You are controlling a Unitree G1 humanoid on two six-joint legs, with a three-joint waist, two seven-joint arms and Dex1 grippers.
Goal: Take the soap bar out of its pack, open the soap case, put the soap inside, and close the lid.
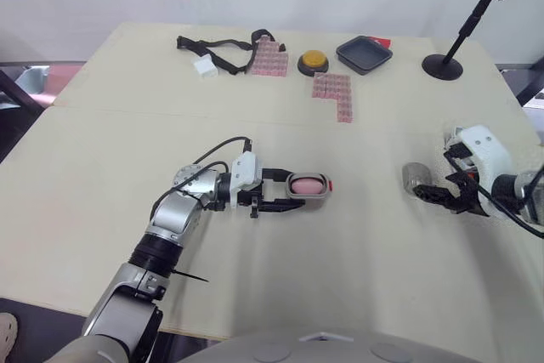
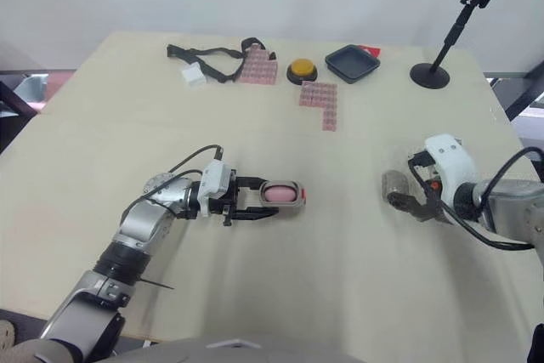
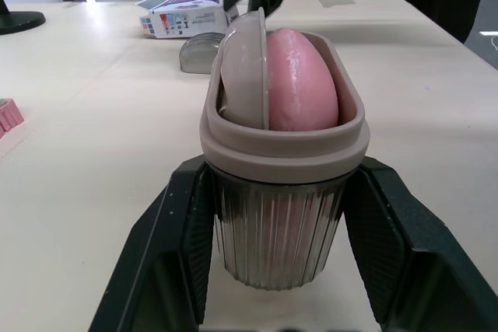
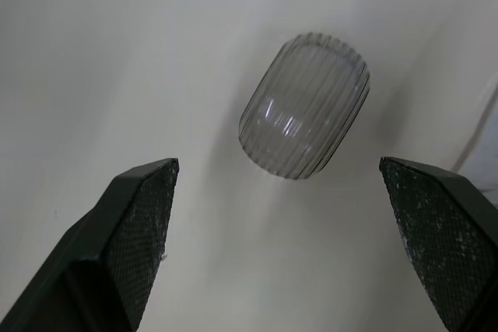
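While the lid is looking like thin, stiff, ribbed plastic, light and likely to skate on the table, the right gripper is probably best pinching it across its narrower width, on the ribbed side walls rather than the smooth crown. It is lying on the table just beyond the right fingers, roughly centred on the gap, and those fingers are standing wide apart with nothing between them. The left gripper is clamping the soap case from both sides, mouth facing up. The pink soap is sitting inside, looking slick, with a grey inner plate standing on edge against it, which may be obstructing the lid.
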